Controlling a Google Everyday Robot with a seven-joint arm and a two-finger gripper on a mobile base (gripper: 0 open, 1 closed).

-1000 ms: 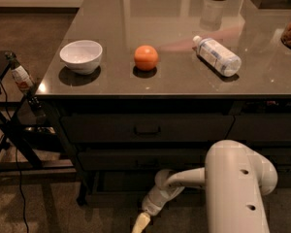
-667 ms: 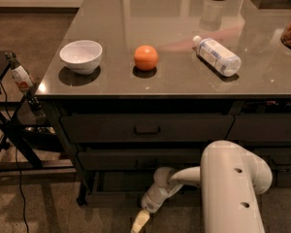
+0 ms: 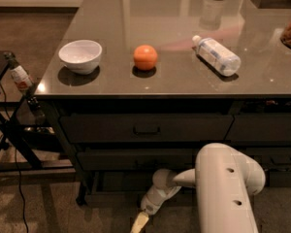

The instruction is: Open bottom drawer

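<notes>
The bottom drawer (image 3: 123, 182) is the lowest, shallow dark front under the table, below two taller dark drawer fronts; it looks pulled open and its pull is not visible. My gripper (image 3: 140, 222) hangs low near the floor at the bottom edge of the view, just in front of and below the bottom drawer, on a white wrist (image 3: 157, 194). The large white arm link (image 3: 225, 188) covers the right part of the drawer stack.
The grey tabletop (image 3: 184, 84) carries a white bowl (image 3: 80, 55), an orange (image 3: 145, 57) and a clear bottle (image 3: 216, 55) lying on its side. The top drawer has a pull (image 3: 146, 129). A black stand (image 3: 14, 125) with a small bottle (image 3: 18, 74) and cables is at left.
The large white arm link has shifted slightly left. The gripper stays low in front of the bottom drawer, almost where it was.
</notes>
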